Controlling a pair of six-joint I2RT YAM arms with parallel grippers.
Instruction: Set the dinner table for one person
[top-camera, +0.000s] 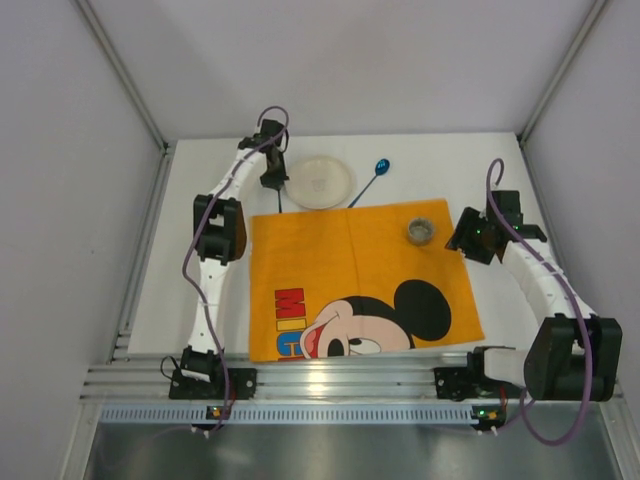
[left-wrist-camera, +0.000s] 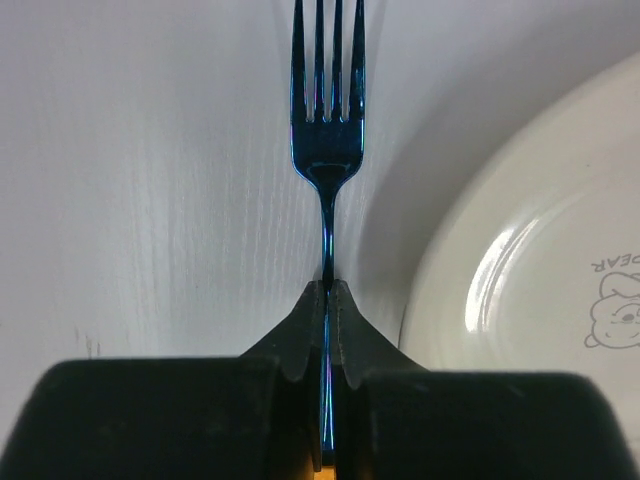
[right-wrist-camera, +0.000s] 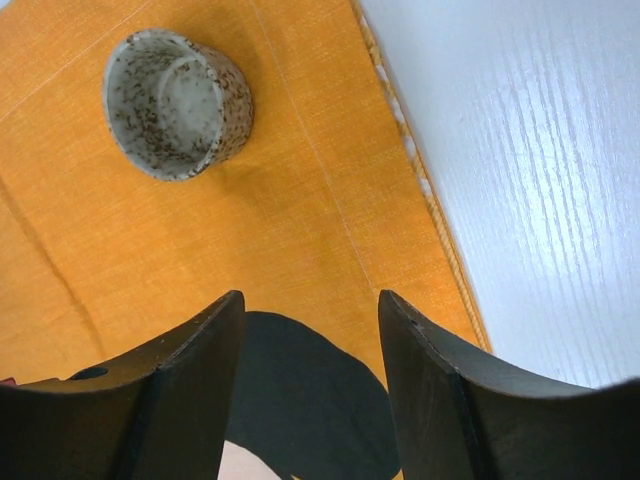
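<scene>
My left gripper (top-camera: 272, 182) is shut on the handle of an iridescent blue fork (left-wrist-camera: 326, 140), also visible in its wrist view (left-wrist-camera: 328, 292). The tines point away over the white dinner table (top-camera: 450, 165), just left of a white plate (top-camera: 319, 182) (left-wrist-camera: 540, 280). A blue spoon (top-camera: 376, 176) lies right of the plate. A speckled cup (top-camera: 421, 231) (right-wrist-camera: 175, 100) stands on the orange Mickey Mouse placemat (top-camera: 360, 280). My right gripper (top-camera: 463, 236) (right-wrist-camera: 310, 310) is open and empty, hovering over the placemat's right edge, right of the cup.
White walls enclose the table on three sides. The aluminium rail with the arm bases (top-camera: 330, 380) runs along the near edge. The placemat's corded right edge (right-wrist-camera: 420, 190) borders bare tabletop (right-wrist-camera: 540, 180).
</scene>
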